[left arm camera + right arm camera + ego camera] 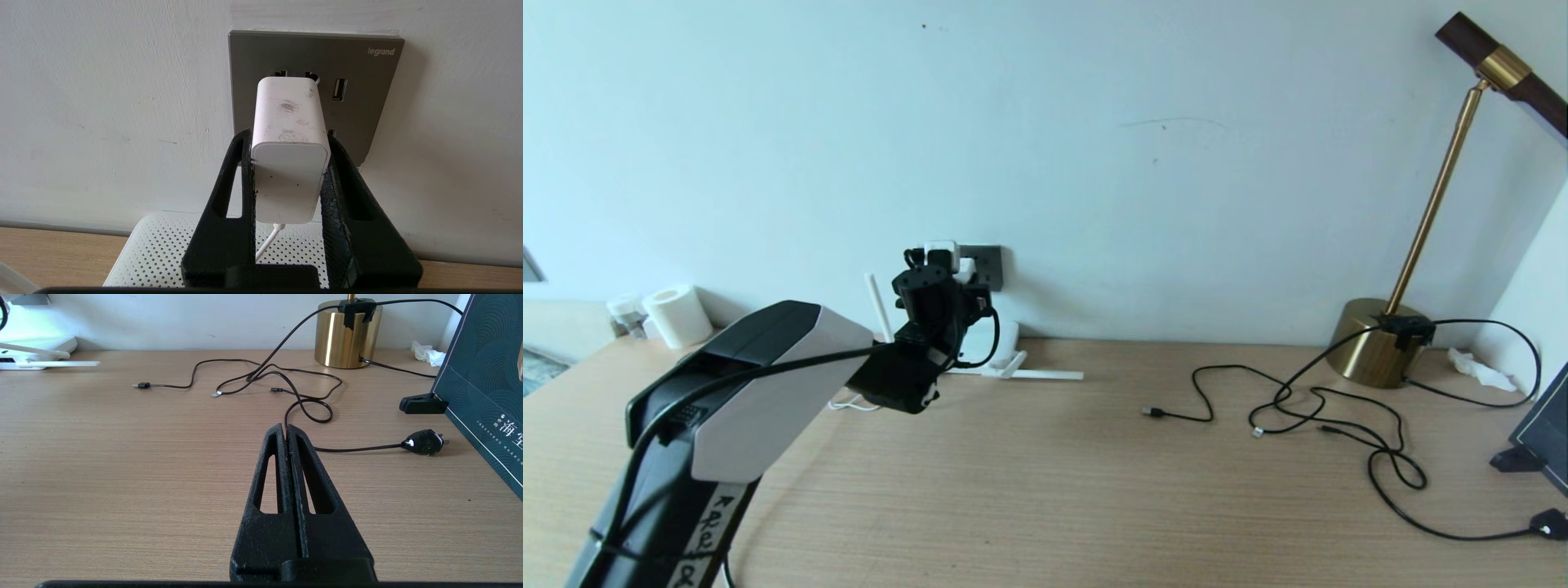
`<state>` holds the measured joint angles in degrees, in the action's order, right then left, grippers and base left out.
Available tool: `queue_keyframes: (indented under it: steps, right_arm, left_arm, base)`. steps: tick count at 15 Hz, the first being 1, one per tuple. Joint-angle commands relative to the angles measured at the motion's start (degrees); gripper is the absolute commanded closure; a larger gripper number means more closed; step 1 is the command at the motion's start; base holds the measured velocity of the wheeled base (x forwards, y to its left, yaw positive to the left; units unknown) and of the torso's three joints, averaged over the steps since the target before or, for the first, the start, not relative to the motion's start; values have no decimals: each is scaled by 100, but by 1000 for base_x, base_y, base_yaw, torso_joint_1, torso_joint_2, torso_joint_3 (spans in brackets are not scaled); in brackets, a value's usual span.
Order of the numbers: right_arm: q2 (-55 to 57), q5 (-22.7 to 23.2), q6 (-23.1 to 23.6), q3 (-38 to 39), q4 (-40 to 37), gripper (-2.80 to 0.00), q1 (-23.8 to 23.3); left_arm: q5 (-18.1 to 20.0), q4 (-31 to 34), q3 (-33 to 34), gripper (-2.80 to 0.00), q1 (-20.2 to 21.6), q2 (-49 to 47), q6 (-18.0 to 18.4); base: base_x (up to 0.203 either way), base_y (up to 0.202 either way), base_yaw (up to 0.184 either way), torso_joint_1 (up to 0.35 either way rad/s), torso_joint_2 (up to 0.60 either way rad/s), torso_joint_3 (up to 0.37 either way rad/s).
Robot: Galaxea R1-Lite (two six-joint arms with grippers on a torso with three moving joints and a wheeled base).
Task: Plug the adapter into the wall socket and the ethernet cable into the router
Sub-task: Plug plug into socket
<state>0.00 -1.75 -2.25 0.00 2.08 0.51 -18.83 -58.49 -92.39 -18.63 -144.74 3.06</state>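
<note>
head view: the left hand (941, 273) is raised at the far wall, the adapter (941, 251) held against the wall socket (988, 265). left wrist view: the adapter (291, 151) is clamped between both fingers (245, 171) – the router (159, 249) lies below on the counter (53, 257). right wrist view: the right hand (287, 435) is seen closed and empty.

My head camera looks down across the table (1045, 490) toward the wall. My left wrist camera sits close to the wall socket (367, 106); the right wrist camera looks low along the table, sharing the router (36, 345).
</note>
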Motion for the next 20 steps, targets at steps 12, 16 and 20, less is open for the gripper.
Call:
queue_keyframes:
  steps: [12,16,20]
  right_arm:
    - [0,-1,-4,62,2,0,2]
    - [0,-1,-4,62,2,0,2]
    - [0,-1,-4,62,2,0,2]
  left_arm:
    - [-16,233,-350,0,-1,-134,2]
    - [-13,233,-358,0,-1,-134,2]
    - [44,233,-358,0,70,-134,2]
  base:
    - [0,0,0,0,0,0]
    - [0,0,0,0,0,0]
    - [0,0,0,0,0,0]
